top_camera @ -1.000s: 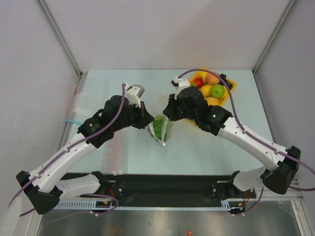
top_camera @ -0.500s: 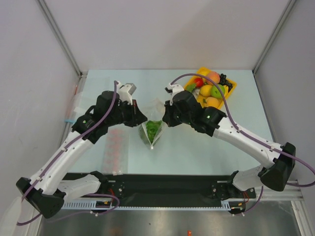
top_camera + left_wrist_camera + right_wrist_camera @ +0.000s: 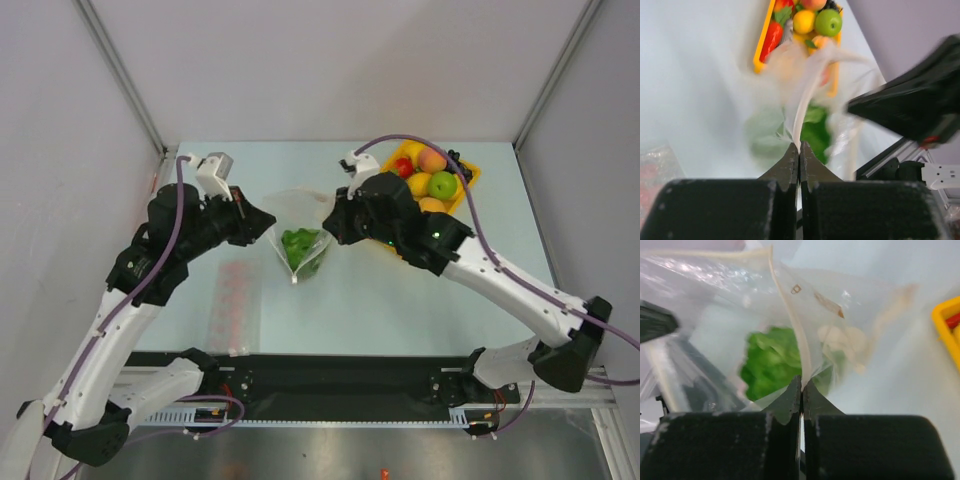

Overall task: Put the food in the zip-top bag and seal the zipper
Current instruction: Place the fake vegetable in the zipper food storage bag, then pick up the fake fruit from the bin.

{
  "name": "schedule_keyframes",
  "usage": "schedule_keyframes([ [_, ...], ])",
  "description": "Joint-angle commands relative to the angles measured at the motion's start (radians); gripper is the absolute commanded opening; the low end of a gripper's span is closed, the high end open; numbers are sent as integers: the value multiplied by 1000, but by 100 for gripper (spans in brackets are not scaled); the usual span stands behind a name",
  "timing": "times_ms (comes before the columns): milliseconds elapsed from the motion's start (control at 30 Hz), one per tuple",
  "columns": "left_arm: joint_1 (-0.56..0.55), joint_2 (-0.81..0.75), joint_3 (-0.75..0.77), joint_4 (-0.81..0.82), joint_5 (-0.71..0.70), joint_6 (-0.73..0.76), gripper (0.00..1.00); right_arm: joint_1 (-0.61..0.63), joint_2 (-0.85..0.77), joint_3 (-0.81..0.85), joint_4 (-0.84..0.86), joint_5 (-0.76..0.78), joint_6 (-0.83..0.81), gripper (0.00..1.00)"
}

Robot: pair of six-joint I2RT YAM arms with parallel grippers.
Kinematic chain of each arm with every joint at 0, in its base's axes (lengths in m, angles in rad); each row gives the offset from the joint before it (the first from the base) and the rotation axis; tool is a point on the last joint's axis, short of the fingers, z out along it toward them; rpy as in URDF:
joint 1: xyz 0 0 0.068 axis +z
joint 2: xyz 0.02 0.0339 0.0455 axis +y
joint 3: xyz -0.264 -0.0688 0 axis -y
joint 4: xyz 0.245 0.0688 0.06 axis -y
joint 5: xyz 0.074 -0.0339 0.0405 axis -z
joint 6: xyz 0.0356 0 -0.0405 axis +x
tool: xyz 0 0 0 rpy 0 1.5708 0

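The clear zip-top bag [image 3: 297, 230] hangs in the air between my two grippers, with the green-white lettuce [image 3: 300, 245] inside it. My left gripper [image 3: 268, 219] is shut on the left end of the bag's mouth, and my right gripper [image 3: 331, 222] is shut on the right end. In the left wrist view the whitish zipper [image 3: 802, 107] runs away from my shut gripper [image 3: 799, 148], blurred, with the lettuce [image 3: 815, 131] behind. In the right wrist view the zipper [image 3: 792, 325] rises from my shut gripper [image 3: 802, 381], with the lettuce [image 3: 772, 365] beside it.
A yellow tray [image 3: 470, 183] at the back right holds a peach [image 3: 432, 160], a green apple [image 3: 442, 185], yellow fruit and red pieces. A flat clear bag with red bits [image 3: 233, 300] lies on the table at the left. Metal posts flank the table.
My left arm has swung left and back, drawing the bag's mouth out wider. The bag and lettuce have shifted left and up. My right gripper has held roughly in place.
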Motion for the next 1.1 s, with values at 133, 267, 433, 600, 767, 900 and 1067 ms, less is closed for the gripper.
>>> schedule_keyframes([
  [133, 4, 24, 6, 50, 0, -7, 0, -13, 72, -21, 81, -93, 8, 0],
  [267, -1, 37, -135, 201, 29, -50, 0, -80, 84, -130, 140, -201, 8, 10],
  [433, -13, 72, -307, 363, 26, -76, 0, -128, 72, -264, 211, -218, 5, 56],
  [600, -27, 103, -370, 470, 26, -65, 0, -207, -58, -331, 269, -209, -15, 57],
  [767, -54, 80, -411, 541, -6, -59, 0, -272, -160, -392, 318, -115, -23, 66],
  [900, -102, 69, -394, 525, -94, -70, 0, -301, -191, -443, 399, -110, -25, 82],
  [1067, -189, 23, -453, 619, -189, -84, 0, -352, -93, -419, 404, -41, -34, 87],
])
